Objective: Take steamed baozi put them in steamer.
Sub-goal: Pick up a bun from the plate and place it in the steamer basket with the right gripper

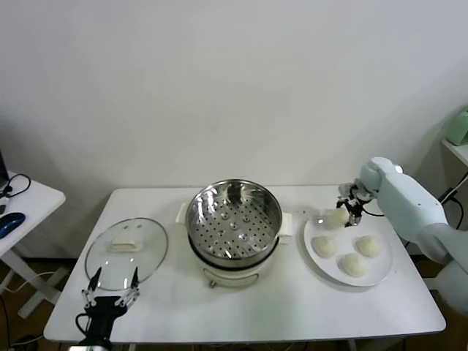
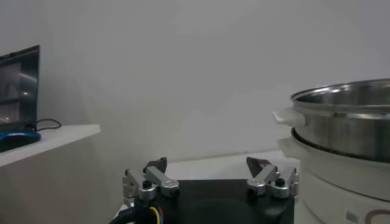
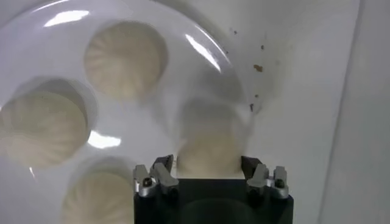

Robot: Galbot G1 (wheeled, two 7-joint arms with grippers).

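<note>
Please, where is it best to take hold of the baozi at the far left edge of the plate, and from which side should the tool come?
Probably from above, across its round middle. This baozi is a smooth dome with no handle, so opposite sides are the natural hold. The right tool is already over it, fingers straddling it. The other three baozi on the plate lie apart from it, leaving room.

A lab or office room; bare white wall (image 1: 234, 88), white table (image 1: 241, 311), laptop (image 2: 19, 91) on a side desk (image 1: 29, 201).
</note>
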